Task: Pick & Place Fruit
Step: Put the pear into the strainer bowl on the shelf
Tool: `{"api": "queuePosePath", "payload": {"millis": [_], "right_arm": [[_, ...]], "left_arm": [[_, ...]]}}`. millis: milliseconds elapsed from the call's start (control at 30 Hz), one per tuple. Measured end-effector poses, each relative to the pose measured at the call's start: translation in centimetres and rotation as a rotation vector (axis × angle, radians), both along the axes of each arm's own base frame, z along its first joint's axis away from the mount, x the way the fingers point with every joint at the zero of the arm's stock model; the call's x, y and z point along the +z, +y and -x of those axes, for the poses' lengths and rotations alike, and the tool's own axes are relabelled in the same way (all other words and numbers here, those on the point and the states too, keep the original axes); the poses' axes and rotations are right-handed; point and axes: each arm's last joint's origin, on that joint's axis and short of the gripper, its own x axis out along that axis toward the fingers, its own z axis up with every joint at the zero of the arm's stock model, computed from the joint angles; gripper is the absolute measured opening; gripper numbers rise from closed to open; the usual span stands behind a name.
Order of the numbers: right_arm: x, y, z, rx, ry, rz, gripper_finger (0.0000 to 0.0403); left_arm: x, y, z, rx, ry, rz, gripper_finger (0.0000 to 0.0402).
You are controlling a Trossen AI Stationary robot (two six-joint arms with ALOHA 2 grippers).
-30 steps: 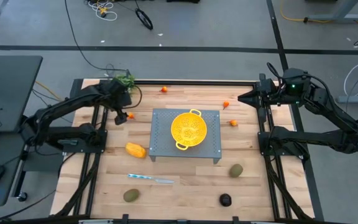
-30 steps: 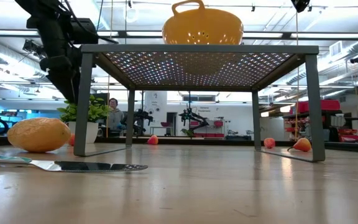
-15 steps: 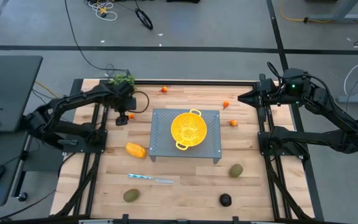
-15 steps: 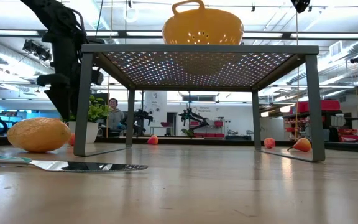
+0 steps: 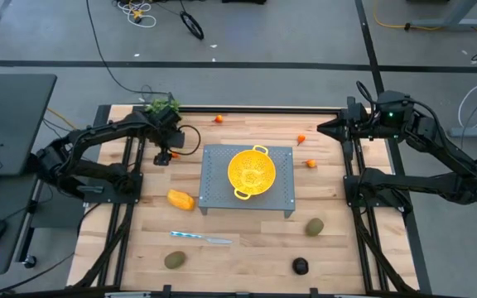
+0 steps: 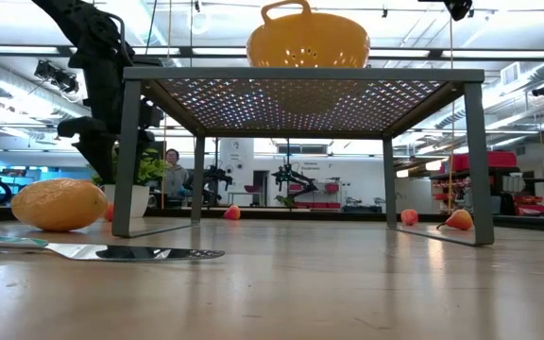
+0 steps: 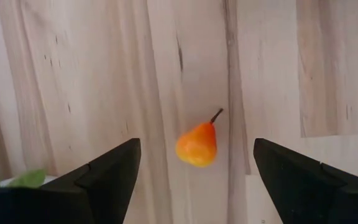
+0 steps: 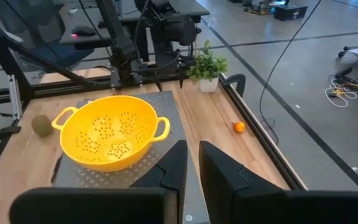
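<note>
Left gripper [image 7: 194,171] jaws wide above small orange pear [image 7: 197,143], bare table [image 7: 73,74] around

The colander [image 5: 248,172] sits on the rack [image 5: 281,199], knife [image 5: 200,237] before it, plant [image 5: 162,106] behind-left.

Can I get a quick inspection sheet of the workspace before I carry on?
Surface: wooden table, grey perforated stand at its middle.
Job's things: small orange pear lying on the wood; three more orange fruits; oblong; two ovals; black round fruit. Yellow colander on the stand.
Clutter: knife; potted plant.
Grippers: left gripper over the pear, fingers open, not touching; right gripper shut, at the table's far right.
Cables: loose on the floor.
Surroundings: seated person beyond the table.
</note>
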Motion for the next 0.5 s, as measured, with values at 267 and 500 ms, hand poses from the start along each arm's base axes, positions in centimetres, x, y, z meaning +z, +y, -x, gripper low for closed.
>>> {"api": "queuePosePath", "payload": {"millis": [267,500], "right_arm": [[0.0,0.0,0.0,0.000,0.000,0.000,0.0047],[0.0,0.0,0.0,-0.008,0.002,0.005,0.0047]], "left_arm": [[-1.7,-0.4,0.4,0.004,-0.003,0.002,0.0320],[-2.8,-0.5,0.8,0.014,0.032,-0.040,0.0320]]}}
